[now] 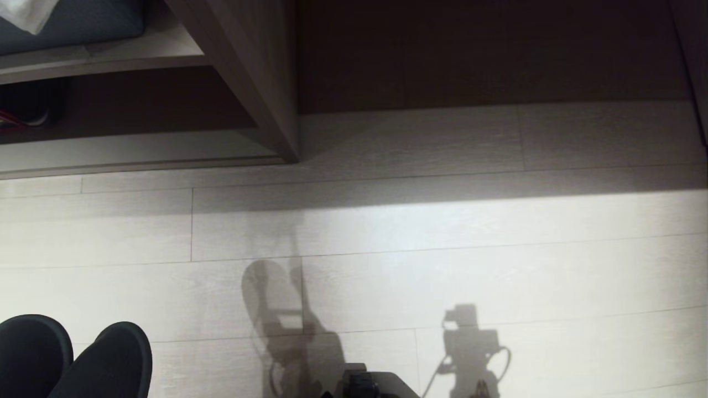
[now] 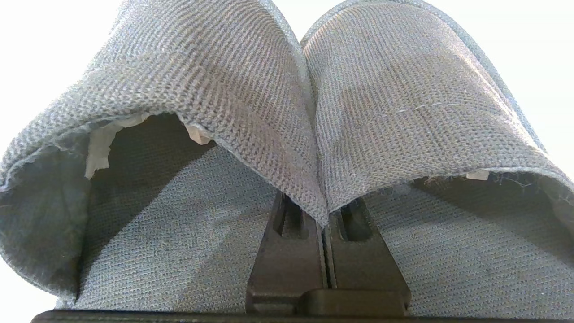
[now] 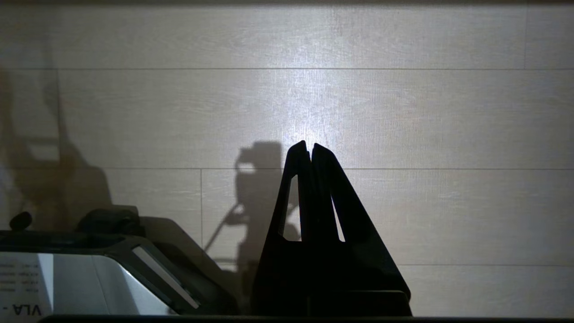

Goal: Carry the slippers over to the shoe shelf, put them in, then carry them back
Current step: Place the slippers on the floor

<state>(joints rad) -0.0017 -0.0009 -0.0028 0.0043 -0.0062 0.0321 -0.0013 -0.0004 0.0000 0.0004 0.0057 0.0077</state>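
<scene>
Light grey fabric filled the left wrist view, where the slippers [image 2: 287, 112] stood side by side with their inner edges pressed together. The left gripper [image 2: 323, 220] was clamped on those two inner edges, its black fingers [image 2: 287, 264] brought together with the knitted cloth pinched between them. Both openings of the slippers faced the camera, and a bit of white lining showed inside one of them. In the head view the rounded toes of the slippers [image 1: 72, 359] appeared at the lower left corner, above the pale wood-grain floor [image 1: 442, 265] and well apart from the furniture. The shoe shelf [image 1: 138, 121] lay at the upper left of that view, a low dark cubby with a pale base board, and something dark with a red line [image 1: 22, 113] sat deep at its left end; I cannot tell what it was. To the right of the cubby was a darker, taller recess [image 1: 487, 55]. The right gripper [image 3: 309, 150] hung over the bare floor with its fingers together and nothing between them, beside the robot base [image 3: 89, 273]. Shadows of the arms fell on the planks.
</scene>
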